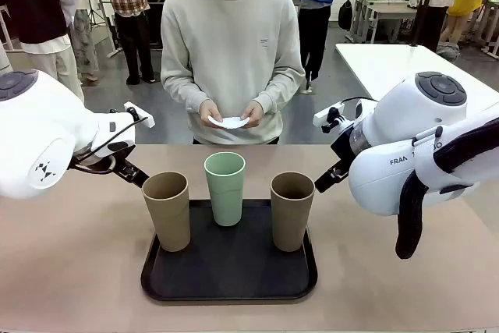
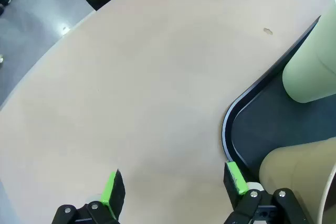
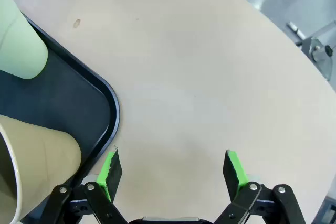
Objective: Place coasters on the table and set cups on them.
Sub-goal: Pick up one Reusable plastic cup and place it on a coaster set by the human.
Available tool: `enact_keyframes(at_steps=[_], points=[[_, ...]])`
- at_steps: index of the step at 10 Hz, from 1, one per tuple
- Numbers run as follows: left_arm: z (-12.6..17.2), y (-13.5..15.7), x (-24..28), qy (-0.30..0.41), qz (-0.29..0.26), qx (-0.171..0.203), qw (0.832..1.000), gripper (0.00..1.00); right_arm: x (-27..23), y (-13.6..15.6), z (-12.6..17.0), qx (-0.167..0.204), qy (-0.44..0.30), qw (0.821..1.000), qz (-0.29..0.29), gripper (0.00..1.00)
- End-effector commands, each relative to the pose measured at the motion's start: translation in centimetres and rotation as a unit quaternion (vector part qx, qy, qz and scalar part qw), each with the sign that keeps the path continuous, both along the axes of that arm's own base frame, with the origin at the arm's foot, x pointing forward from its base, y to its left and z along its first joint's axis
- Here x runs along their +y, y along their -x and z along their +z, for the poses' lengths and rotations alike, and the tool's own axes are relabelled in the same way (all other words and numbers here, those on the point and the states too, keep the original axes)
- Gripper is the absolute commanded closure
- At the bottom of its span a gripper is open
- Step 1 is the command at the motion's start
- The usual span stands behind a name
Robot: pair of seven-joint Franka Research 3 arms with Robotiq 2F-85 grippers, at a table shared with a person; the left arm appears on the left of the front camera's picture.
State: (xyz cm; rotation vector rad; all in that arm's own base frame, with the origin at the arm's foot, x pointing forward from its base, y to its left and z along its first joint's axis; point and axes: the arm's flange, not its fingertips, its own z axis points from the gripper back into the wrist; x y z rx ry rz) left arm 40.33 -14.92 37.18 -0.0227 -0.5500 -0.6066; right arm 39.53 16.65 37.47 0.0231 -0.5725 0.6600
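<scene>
Three cups stand upright on a black tray [image 1: 228, 274]: a tan one [image 1: 166, 210] at the left, a mint green one [image 1: 224, 187] in the middle and a tan one [image 1: 291, 210] at the right. Across the beige table [image 1: 70, 271] a person holds white coasters [image 1: 231, 122] in both hands at waist height. My left gripper [image 2: 174, 182] hovers open over bare tabletop, its right finger beside the tray's corner [image 2: 231, 124] and the left tan cup [image 2: 294, 174]. Above the table by the tray's other rim [image 3: 107, 111], my right gripper [image 3: 173, 167] is open and holds nothing.
A white table [image 1: 405, 64] stands at the back right. Other people stand in the room behind the person. Bare tabletop lies left and right of the tray and between it and the person.
</scene>
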Motion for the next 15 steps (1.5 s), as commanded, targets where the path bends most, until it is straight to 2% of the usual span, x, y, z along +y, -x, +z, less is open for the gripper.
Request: enact_keyframes(at_steps=[1, 13, 14, 15], points=[[0.0, 0.0, 0.0, 0.0, 0.0, 0.0, 1.0, 0.0, 0.0, 0.0, 0.0, 0.0, 0.0, 1.0, 0.0, 0.0], [0.0, 0.0, 0.0, 0.0, 0.0, 0.0, 1.0, 0.0, 0.0, 0.0, 0.0, 0.0, 0.0, 1.0, 0.0, 0.0], [1.6, -0.9, 1.8, -0.063, 0.012, -0.05, 0.997, 0.0, 0.0, 0.0, 0.0, 0.0, 0.0, 1.0, 0.0, 0.0], [3.4, -2.4, 5.2, -0.05, 0.046, -0.055, 0.996, 0.0, -1.7, -0.4, 1.8, 0.013, -0.041, 0.999, 0.001, 0.0]])
